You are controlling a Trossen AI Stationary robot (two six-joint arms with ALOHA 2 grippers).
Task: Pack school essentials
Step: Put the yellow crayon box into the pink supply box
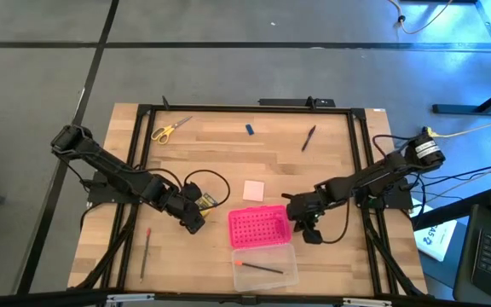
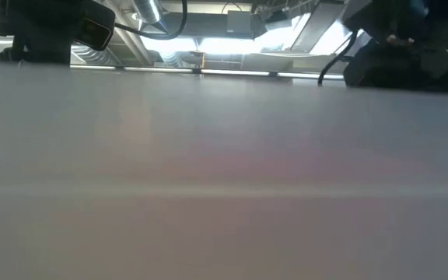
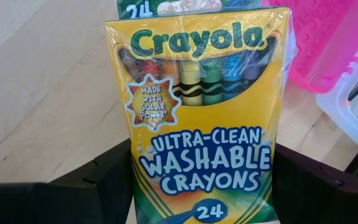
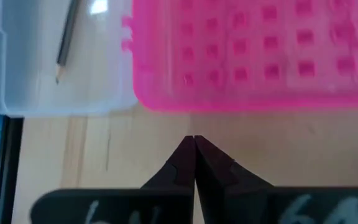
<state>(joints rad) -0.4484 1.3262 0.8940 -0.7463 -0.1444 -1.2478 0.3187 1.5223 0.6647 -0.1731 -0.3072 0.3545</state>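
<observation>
Two left gripper (image 3: 197, 186) fingers clamp the crayon box (image 3: 201, 112), which could snag the pink box (image 1: 259, 226) rim; right gripper (image 4: 194, 146) fingers together.

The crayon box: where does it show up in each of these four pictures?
High view: the crayon box sits left of centre, between the fingers of the left gripper, beside the pink case.
Low view: not visible.
Left wrist view: it fills the middle, held between the two dark fingers.
Right wrist view: not in it.
Shared landmark: the pink case, at the left wrist view's edge and across the right wrist view.
</observation>
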